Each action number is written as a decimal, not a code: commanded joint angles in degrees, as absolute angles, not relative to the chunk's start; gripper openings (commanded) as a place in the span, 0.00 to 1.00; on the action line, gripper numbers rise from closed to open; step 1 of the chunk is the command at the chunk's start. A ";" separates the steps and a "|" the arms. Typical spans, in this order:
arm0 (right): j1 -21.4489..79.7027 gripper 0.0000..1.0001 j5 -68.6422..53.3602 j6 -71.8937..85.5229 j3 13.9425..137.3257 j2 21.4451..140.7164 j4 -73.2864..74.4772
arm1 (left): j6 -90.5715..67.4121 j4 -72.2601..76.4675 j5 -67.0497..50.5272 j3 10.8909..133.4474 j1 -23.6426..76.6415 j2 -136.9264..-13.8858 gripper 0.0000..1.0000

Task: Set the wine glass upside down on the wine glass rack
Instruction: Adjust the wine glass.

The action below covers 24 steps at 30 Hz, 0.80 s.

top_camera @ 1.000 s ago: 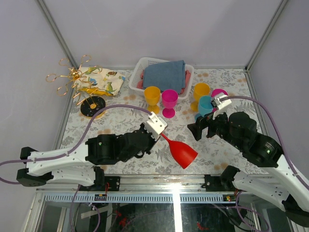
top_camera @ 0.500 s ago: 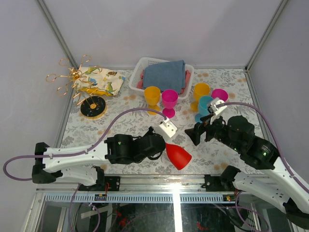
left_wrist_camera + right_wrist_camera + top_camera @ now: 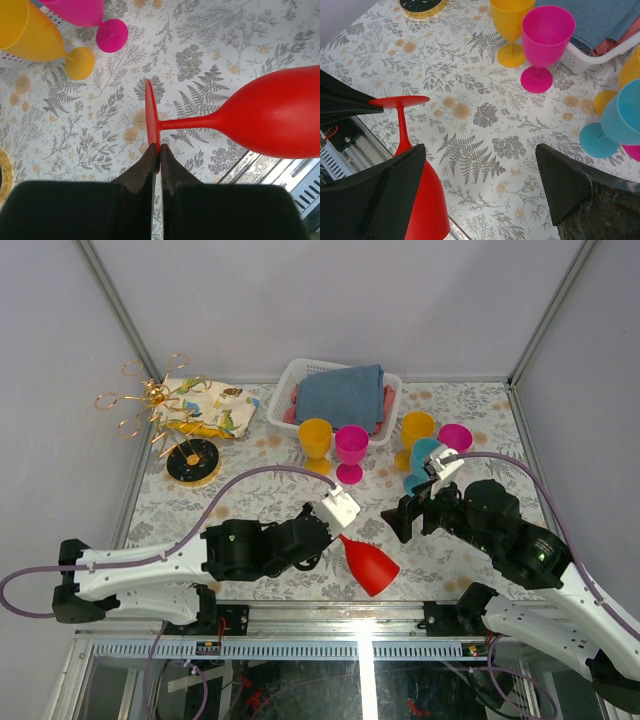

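The red glass (image 3: 370, 562) hangs low in the centre of the top view, stem roughly level, bowl pointing to the lower right over the near edge of the table (image 3: 250, 500). The left gripper (image 3: 159, 150) is clamped on the rim of its foot. The rack (image 3: 192, 462) stands at the upper left, well apart. The right gripper (image 3: 480, 150) hovers just right of the glass, jaws wide apart, holding nothing. A yellow glass (image 3: 315, 437) and a pink glass (image 3: 351, 445) stand above centre, below the basket (image 3: 296, 374).
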State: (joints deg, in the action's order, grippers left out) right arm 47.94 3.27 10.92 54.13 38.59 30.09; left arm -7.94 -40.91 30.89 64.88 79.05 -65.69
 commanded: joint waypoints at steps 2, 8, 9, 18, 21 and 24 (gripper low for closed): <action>47.99 0.98 0.80 10.54 54.86 39.16 27.98 | -1.94 -32.23 22.37 63.14 74.86 -62.01 0.00; 47.98 0.98 -2.37 9.65 55.59 41.71 28.12 | 0.40 -28.02 7.04 60.69 61.67 -59.17 0.00; 47.99 0.98 -3.06 9.28 55.76 42.04 28.01 | 0.85 -27.57 5.36 60.53 60.06 -58.81 0.00; 47.99 0.98 -21.27 0.91 58.66 46.87 25.06 | 8.85 -25.53 0.17 58.96 57.39 -52.51 0.00; 47.99 0.95 -26.82 -1.09 60.13 48.92 23.31 | 11.30 -25.71 -0.35 58.56 57.34 -50.90 0.00; 48.07 0.94 -27.60 -3.21 60.69 49.94 20.81 | 13.69 -26.24 -1.59 58.28 57.32 -49.85 0.00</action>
State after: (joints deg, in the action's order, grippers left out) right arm 47.94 -20.32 1.76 57.60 48.90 26.44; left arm 8.75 -31.14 1.61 58.87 57.69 -51.51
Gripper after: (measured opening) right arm 0.943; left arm 0.009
